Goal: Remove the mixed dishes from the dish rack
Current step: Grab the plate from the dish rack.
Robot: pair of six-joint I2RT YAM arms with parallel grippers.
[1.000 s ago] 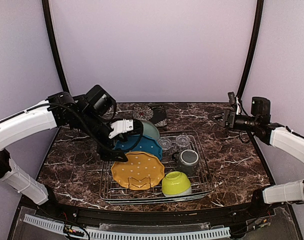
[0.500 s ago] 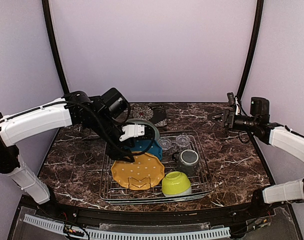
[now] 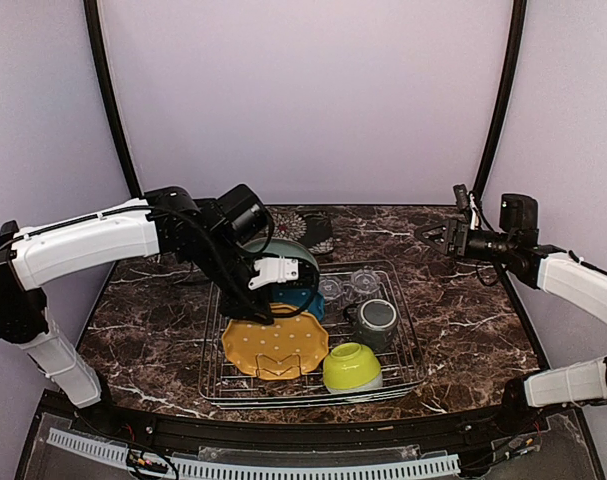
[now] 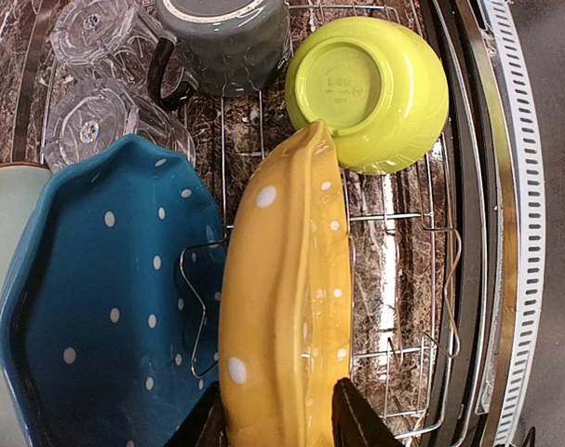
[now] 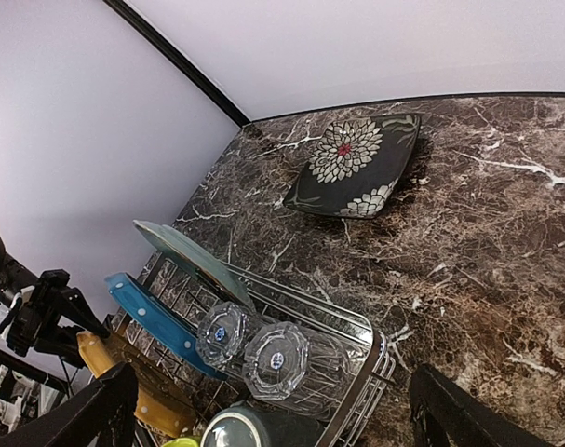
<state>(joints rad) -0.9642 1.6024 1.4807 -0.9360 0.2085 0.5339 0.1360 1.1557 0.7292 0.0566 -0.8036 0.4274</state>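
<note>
— Which arm has the job?

— The left arm point(image 3: 83, 240). It reaches in from the left of the overhead view and ends over the dish rack point(image 3: 411, 335). The left jaws are open and hold nothing. One finger sits on each side of the yellow plate point(image 4: 282, 307), at the bottom of the wrist view. I can't tell whether the pads touch it.

— How does the plate lie?

— On edge in the rack's near-left part. Its rim runs straight up the wrist frame from between the jaws towards the lime-green bowl point(image 4: 370, 84). The dotted blue plate point(image 4: 105, 298) stands just left of it. To my eye, closing across that rim is the whole move.

— What differs from a second ago?

— The left wrist was further left then, above the blue plate. It has since come right and down to the yellow one. The dishes haven't shifted.

— And on the right?

— The right arm point(image 3: 573, 280) is unmoved and hangs well off at the right edge. The right jaws are spread wide and empty. The black floral plate point(image 5: 356, 168) lies on the table point(image 5: 505, 233).
</note>
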